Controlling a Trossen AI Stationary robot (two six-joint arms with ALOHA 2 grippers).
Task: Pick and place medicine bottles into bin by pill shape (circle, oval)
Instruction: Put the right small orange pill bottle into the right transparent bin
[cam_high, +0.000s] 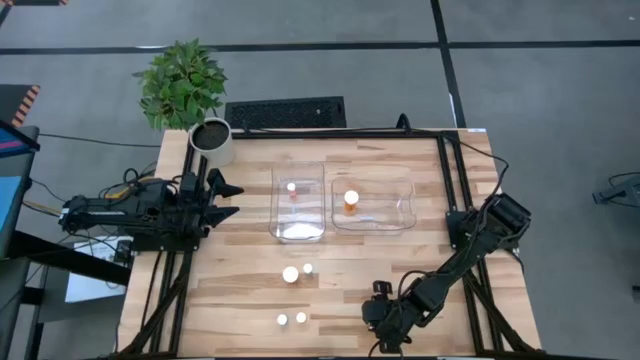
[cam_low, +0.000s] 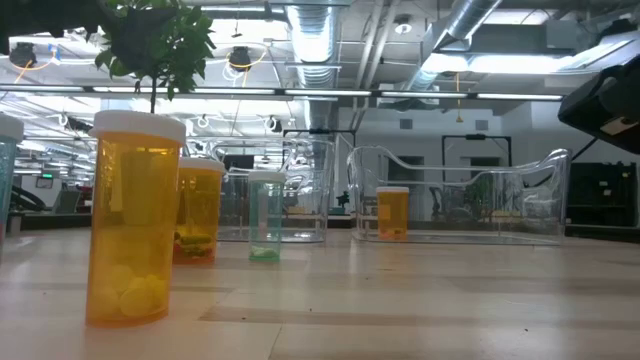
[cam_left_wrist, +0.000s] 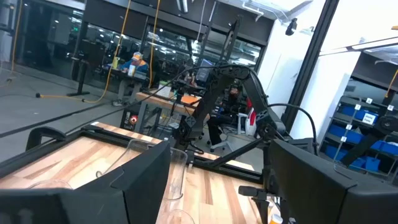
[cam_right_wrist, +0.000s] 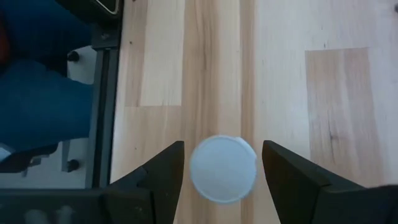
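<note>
My right gripper (cam_high: 382, 322) hangs near the table's front edge, right of centre, pointing steeply down. In its wrist view its open fingers stand on either side of a medicine bottle's round white cap (cam_right_wrist: 222, 168), a thin gap showing on each side. Several more bottles stand on the table at the front left (cam_high: 291, 274) (cam_high: 308, 268) (cam_high: 282, 320) (cam_high: 301, 317). One bottle (cam_high: 292, 187) stands in the left clear bin (cam_high: 275, 205), and another (cam_high: 351, 200) in the right clear bin (cam_high: 410, 210). My left gripper (cam_high: 228, 198) waits open at the table's left edge.
A white plant pot (cam_high: 212, 140) with a green plant stands at the far left corner. Black frame rails (cam_high: 452, 200) run along the table's sides. Bare wood lies between the bins and the front bottles. In the low view a tall amber bottle (cam_low: 135, 215) stands nearest.
</note>
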